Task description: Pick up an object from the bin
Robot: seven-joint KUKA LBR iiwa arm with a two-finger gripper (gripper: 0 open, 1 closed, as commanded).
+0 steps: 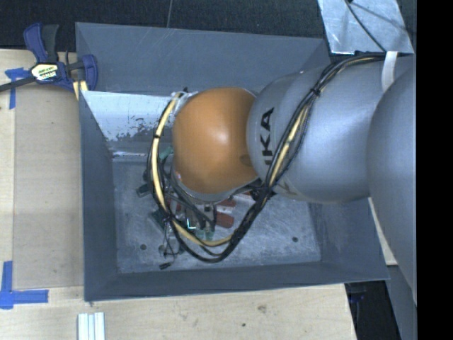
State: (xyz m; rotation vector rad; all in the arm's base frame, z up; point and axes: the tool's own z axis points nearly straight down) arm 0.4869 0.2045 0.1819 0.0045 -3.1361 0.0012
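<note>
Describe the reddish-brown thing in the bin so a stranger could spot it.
In the grey bin, find the arm's orange cover. Just below its lower edge lies a small reddish-brown thing, the only red piece among black cables.

Small reddish-brown object (pixel 225 219), partly hidden, on floor of grey bin (pixel 98 190), near centre

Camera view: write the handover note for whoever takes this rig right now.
Gripper: low over the middle of the bin, beneath the arm's orange cover; whether it is open or shut cannot be told.
Things: a reddish-brown piece lies on the floor right beside it; small dark bits lie to its lower left in the view.
Done: nothing is seen held yet.
Left: grasp one thing and lift it out of the bin.
</note>
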